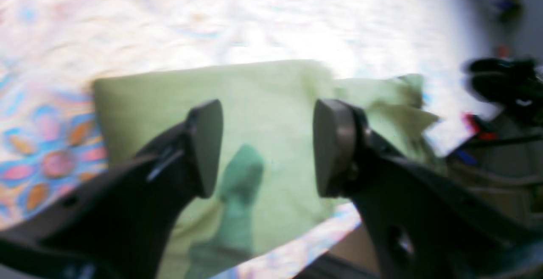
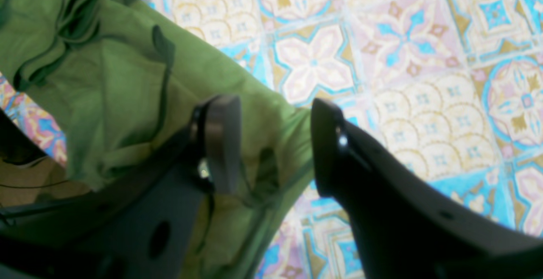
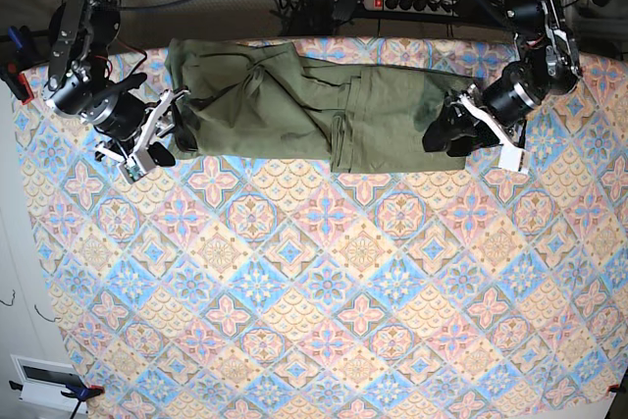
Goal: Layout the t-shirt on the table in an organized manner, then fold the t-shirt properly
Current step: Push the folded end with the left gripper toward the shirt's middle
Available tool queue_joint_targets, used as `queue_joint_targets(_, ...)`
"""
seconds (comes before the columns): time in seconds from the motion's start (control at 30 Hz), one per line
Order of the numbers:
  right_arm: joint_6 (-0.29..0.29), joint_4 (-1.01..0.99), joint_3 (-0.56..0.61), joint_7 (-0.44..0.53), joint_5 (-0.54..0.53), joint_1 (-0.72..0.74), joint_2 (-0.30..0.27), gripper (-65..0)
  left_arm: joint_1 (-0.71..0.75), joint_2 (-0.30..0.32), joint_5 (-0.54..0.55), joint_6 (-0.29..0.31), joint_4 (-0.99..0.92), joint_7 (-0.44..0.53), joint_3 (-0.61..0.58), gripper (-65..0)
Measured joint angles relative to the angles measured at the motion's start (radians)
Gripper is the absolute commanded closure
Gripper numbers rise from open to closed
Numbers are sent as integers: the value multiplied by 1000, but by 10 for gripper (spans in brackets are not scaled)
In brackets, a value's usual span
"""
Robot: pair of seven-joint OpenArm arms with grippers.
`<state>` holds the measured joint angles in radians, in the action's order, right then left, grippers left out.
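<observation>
Looking at the shirt (image 3: 314,105), you see a long folded band near the table's (image 3: 324,321) far edge. Both grippers, left (image 3: 449,136) and right (image 3: 162,132), gape empty at its ends; crosswise folds remain.

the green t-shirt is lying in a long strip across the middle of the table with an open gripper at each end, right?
Not quite. The t-shirt lies in a long strip along the far edge of the table, not across its middle, as the base view shows. The open left gripper and right gripper at its ends are correct.

One t-shirt (image 3: 314,105), one table (image 3: 314,321), two arms.
</observation>
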<state>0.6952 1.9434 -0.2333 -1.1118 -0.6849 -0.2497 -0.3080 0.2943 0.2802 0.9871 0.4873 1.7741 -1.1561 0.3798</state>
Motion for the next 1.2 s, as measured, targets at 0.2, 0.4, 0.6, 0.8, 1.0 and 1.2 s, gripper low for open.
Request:
queue_joint_targets(0.2, 0, -72, 7, -33, 0, -3, 4, -260, -20, 13, -113, -5, -144, -11, -3, -277)
queue_joint_targets(0.4, 0, -143, 3, -36, 3, 0, 4, -260, -28, 11, -112, -2, -153, -3, -11, -277)
queue_joint_targets(0.6, 0, -171, 2, -50, -2, -6, 3, -294, -31, 14, -109, 2, -153, -3, -51, -277)
queue_joint_targets(0.8, 0, -182, 2, -95, -1, -8, 5, -434, -31, 14, -109, 2, -153, -3, -50, -277)
queue_joint_targets(1.0, 0, -240, 2, -93, -7, -6, 6, -446, -29, 14, -109, 2, -153, -3, -50, -277)
queue_joint_targets(1.2, 0, -301, -2, -93, -5, -7, 26, -446, -29, 13, -109, 2, -154, -3, -50, -277)
